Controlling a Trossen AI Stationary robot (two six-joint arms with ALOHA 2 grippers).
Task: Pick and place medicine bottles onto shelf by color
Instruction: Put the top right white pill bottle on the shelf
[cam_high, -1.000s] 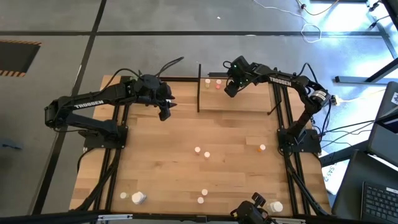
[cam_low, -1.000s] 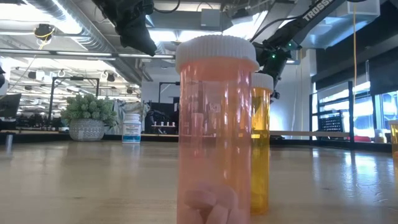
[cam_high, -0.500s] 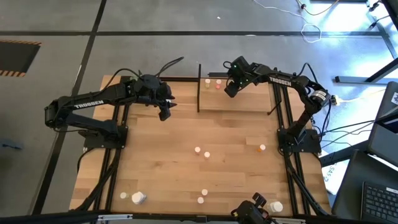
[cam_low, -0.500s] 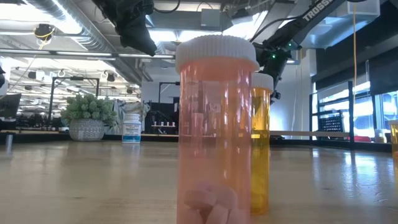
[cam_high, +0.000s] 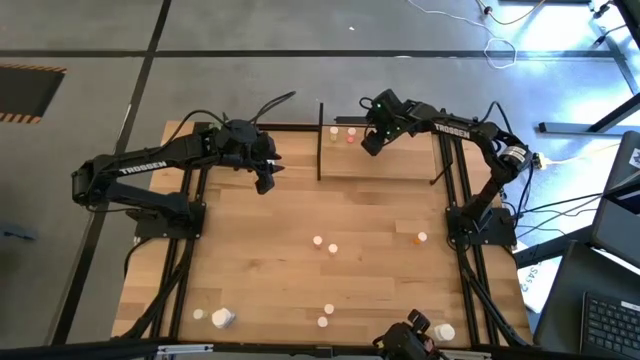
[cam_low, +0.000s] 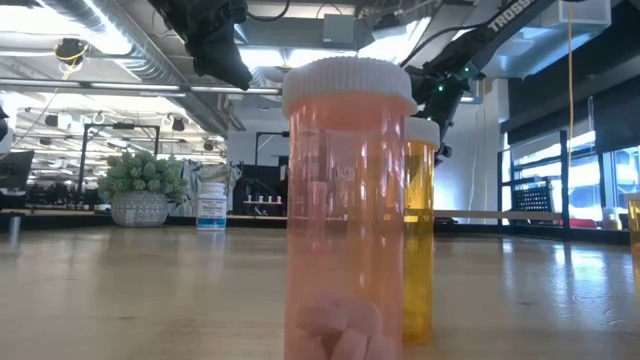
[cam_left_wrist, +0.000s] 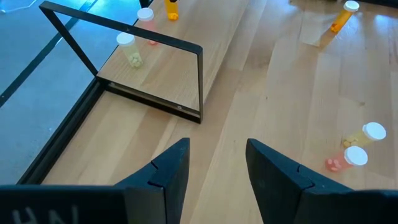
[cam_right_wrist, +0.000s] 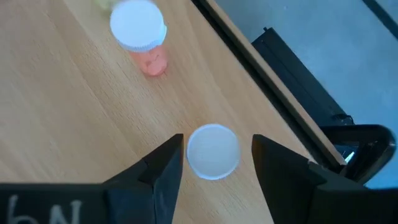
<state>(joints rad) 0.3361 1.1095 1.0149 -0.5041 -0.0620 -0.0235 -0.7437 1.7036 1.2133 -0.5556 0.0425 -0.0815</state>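
While almost nothing on the table has shifted over the last second, the right gripper has spread its fingers a little wider over the shelf; both arms otherwise sit where they were, and the scattered bottles have not moved.

Seen from the right wrist, a white-capped bottle stands upright on the shelf board, directly between the two dark fingers, with a sliver of wood showing on each side of the cap, so the jaws flank it without clearly pinching it. Just beyond it on the shelf stands a pink bottle, also white-capped, and apart from the fingers. From above, the right gripper hangs over the shelf's back part, next to the small row of bottles standing there.

The left gripper hovers off the shelf's left end, over bare table, its fingers spread and holding nothing. Its wrist camera looks along the shelf's black frame: a pale yellow bottle stands on the board nearest that end, with the pink one and an orange one beyond it.

Away from the shelf, on the open table, a pair of small bottles lies near the middle, an orange bottle sits toward the right side, and a larger white bottle rests near the front left corner.
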